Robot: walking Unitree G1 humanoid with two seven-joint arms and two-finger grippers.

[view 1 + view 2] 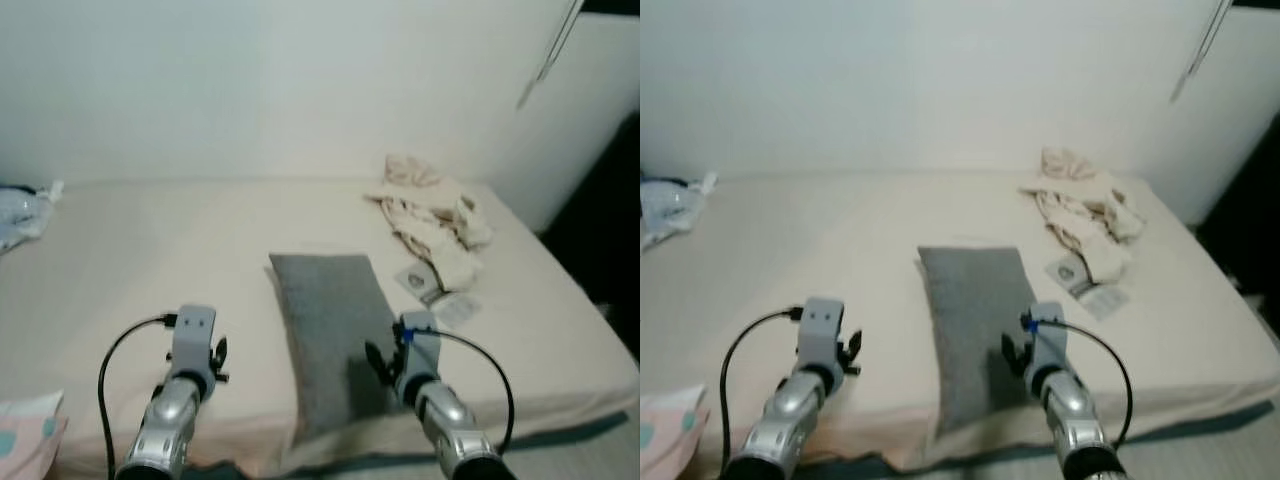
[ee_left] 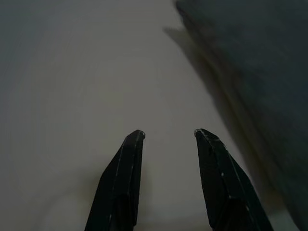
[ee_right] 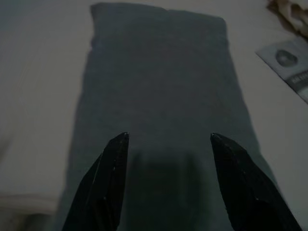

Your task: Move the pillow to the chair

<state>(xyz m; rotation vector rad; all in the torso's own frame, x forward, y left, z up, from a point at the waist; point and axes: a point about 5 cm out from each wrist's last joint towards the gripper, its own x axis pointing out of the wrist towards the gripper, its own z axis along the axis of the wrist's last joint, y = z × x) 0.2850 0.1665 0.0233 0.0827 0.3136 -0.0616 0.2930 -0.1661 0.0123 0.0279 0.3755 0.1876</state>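
A grey rectangular pillow (image 1: pixel 330 330) lies flat on the cream bed (image 1: pixel 150 250), its near end at the front edge of the mattress. My right gripper (image 3: pixel 168 137) hovers open over the pillow's near end, one finger on each side of its middle. My left gripper (image 2: pixel 168 134) is open above bare sheet, with the pillow's edge (image 2: pixel 250 72) just beside it. In the head views the left arm (image 1: pixel 185 375) is to the left of the pillow and the right arm (image 1: pixel 425 375) is over its near right corner.
A crumpled cream cloth (image 1: pixel 430 215) and two flat packets (image 1: pixel 440 295) lie on the bed right of the pillow. A light bundle (image 1: pixel 20 210) sits at the far left edge, and a patterned item (image 1: pixel 25 430) at the near left corner. A white wall backs the bed.
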